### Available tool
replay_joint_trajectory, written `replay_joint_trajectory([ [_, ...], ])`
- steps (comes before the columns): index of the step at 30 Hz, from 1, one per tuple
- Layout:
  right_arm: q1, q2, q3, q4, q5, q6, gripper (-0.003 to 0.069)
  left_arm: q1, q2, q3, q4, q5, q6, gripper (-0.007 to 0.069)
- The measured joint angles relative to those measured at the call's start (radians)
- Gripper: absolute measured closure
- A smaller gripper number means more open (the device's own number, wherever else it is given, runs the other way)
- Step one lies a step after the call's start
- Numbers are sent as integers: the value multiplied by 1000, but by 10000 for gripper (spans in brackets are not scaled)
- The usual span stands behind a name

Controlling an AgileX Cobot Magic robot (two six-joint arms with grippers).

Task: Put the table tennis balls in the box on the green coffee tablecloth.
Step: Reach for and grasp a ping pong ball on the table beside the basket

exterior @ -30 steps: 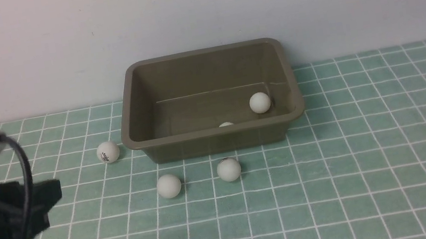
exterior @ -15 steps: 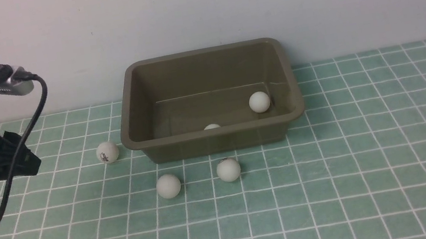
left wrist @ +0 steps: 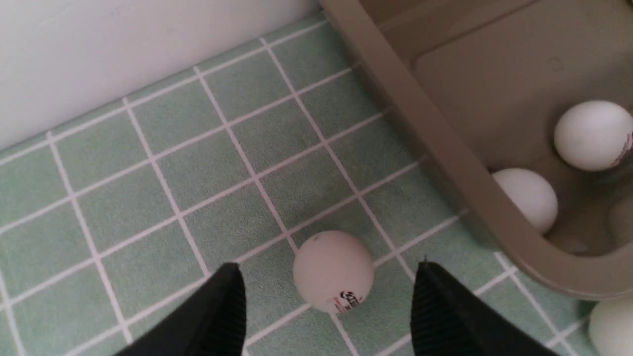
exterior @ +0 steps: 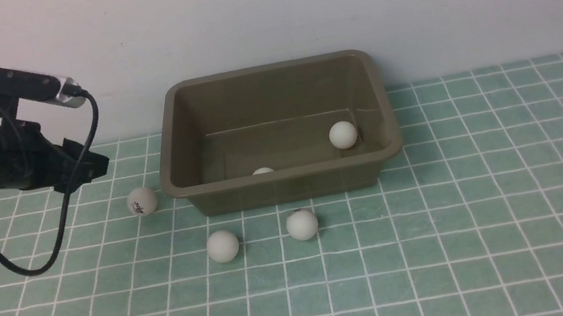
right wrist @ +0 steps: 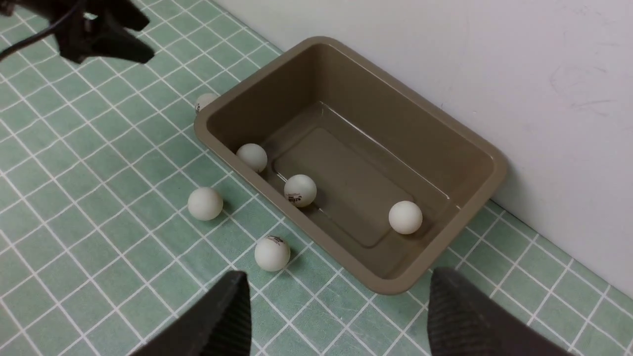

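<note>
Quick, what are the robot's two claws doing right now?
Left gripper: open, empty, pointed at a ball on the cloth.
Right gripper: open, empty, up high.

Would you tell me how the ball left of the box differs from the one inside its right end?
The left ball sits on the tablecloth, outside the box, logo showing; the right-end ball sits inside, showing plain white. Both are small white spheres.
</note>
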State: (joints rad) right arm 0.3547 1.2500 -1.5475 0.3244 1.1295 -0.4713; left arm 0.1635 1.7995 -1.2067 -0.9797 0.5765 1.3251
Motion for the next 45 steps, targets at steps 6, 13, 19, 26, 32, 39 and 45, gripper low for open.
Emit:
replay_joint_trajectory([
  [6, 0, 0, 0, 12, 0, 2, 218, 1, 118, -37, -27, 81, 248, 216],
  [13, 0, 0, 0, 17, 23, 3, 218, 2, 211, -94, -46, 130, 270, 149],
  [19, 0, 0, 0, 17, 22, 3, 218, 2, 218, -102, -52, 95, 277, 103],
  [26, 0, 0, 0, 17, -1, 3, 218, 2, 302, -139, -57, 107, 290, 101],
  [32, 0, 0, 0, 17, -12, 3, 218, 2, 369, -206, -62, 128, 294, 153],
  [39, 0, 0, 0, 20, -38, 3, 218, 5, 363, -213, -10, 133, 230, 279],
  [45, 0, 0, 0, 23, -42, 4, 218, 19, 233, -212, -40, 136, 180, 279],
])
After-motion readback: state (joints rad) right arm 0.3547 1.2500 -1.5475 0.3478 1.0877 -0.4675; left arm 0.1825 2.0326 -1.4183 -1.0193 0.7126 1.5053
